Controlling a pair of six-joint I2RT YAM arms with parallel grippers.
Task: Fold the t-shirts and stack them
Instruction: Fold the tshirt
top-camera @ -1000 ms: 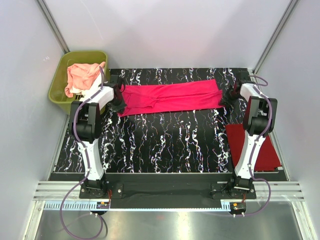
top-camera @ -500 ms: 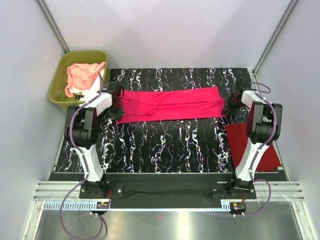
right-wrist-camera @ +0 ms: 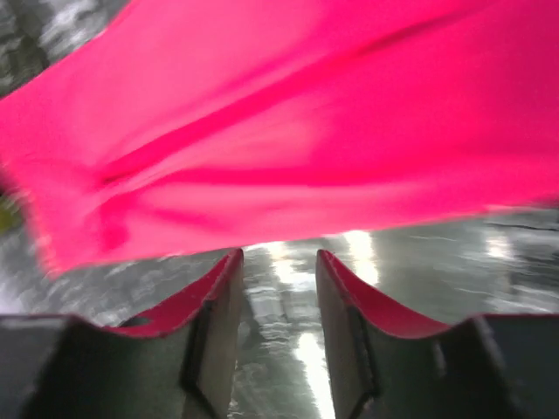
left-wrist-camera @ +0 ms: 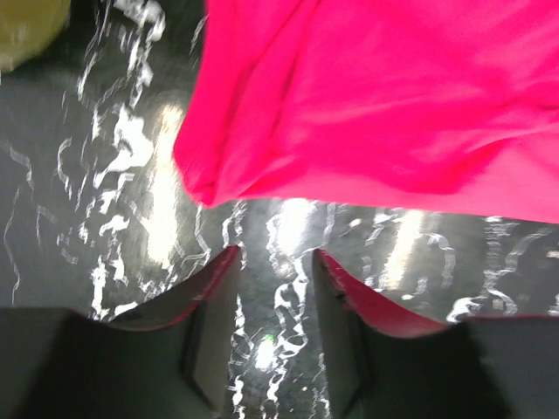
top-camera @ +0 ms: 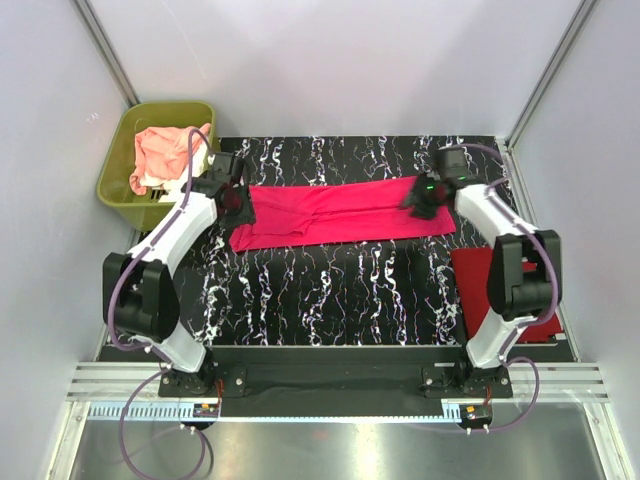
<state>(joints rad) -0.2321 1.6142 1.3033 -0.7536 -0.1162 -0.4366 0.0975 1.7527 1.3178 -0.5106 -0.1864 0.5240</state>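
Wrist views show left end effector (left-wrist-camera: 275, 255) and right end effector (right-wrist-camera: 279, 257) parted, empty, by pink t-shirt (top-camera: 340, 211)

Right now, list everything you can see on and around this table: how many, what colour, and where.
hot pink t-shirt: one, magenta, folded into a long strip across the far half of the table
dark red t-shirt: one, dark red, flat at the near right edge
peach-pink t-shirt: one, peach-pink, bunched in the tub
white cloth: a bit showing, white, in the tub beside the peach one
tub: one, olive-green, off the far left corner
table: one, black with white veins
left pincer: one, black, open and empty, at the strip's left end
right pincer: one, black, open and empty, at the strip's right end
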